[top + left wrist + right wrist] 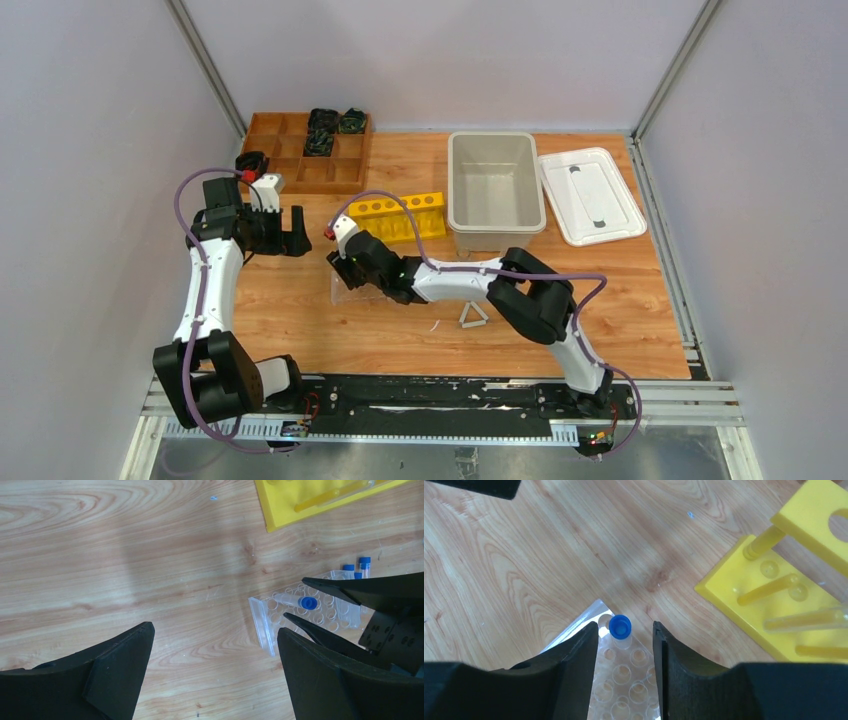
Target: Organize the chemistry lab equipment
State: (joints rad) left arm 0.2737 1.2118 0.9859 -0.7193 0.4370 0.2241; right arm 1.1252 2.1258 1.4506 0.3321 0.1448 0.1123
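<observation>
Poking from the clear rack (623,682), a blue-capped tube (620,626) sits untouched between the right tool's (625,630) parted jaws.

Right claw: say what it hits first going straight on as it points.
Probably the clear tube rack. The right claw straddles a blue-capped tube near the rack's corner, so its tips would land on the rack top. Depth is unclear.

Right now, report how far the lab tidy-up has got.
Done: blue-capped tubes stand in the clear tube rack. In hand: the right gripper, jaws parted, straddles another tube at the rack's corner. Remaining: the white triangle frame lies loose on the table; the left gripper hovers open.
</observation>
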